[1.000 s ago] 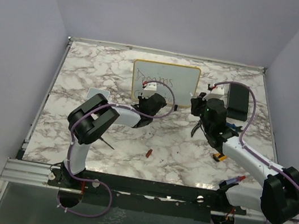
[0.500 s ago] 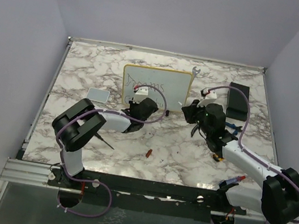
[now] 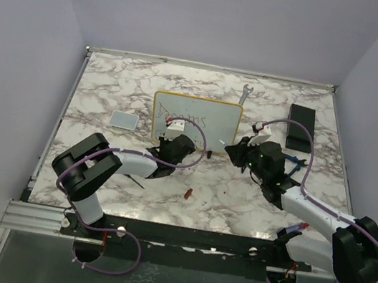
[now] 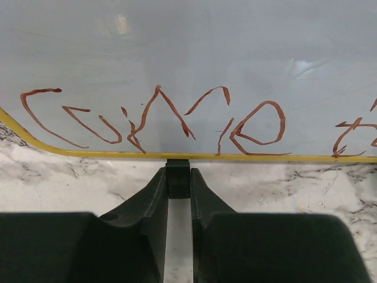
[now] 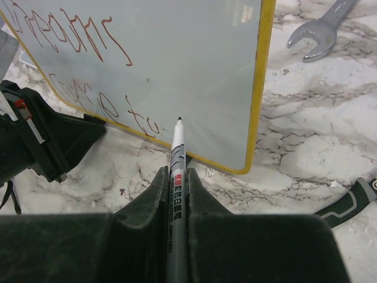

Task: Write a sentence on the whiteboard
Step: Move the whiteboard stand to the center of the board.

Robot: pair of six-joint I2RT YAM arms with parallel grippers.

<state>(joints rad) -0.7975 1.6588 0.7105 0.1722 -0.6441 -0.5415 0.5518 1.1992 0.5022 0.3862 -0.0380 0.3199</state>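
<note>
**Marker tip facing the board**

The whiteboard stood upright at mid-table, its black foot pinched in the nearly closed left gripper. The right gripper, clamped on the marker, pointed its long axis straight ahead at the board; the tip lay just right of the sentence's second line, contact uncertain

**Writing partly lost**
Beyond the fingertips of the left gripper, the sentence runs off the picture's edge mid-word, and the whiteboard is cut off above. The rear of the marker is buried between the fingers of the right gripper. From overhead, the sentence's lower line hides behind the left wrist.
</note>
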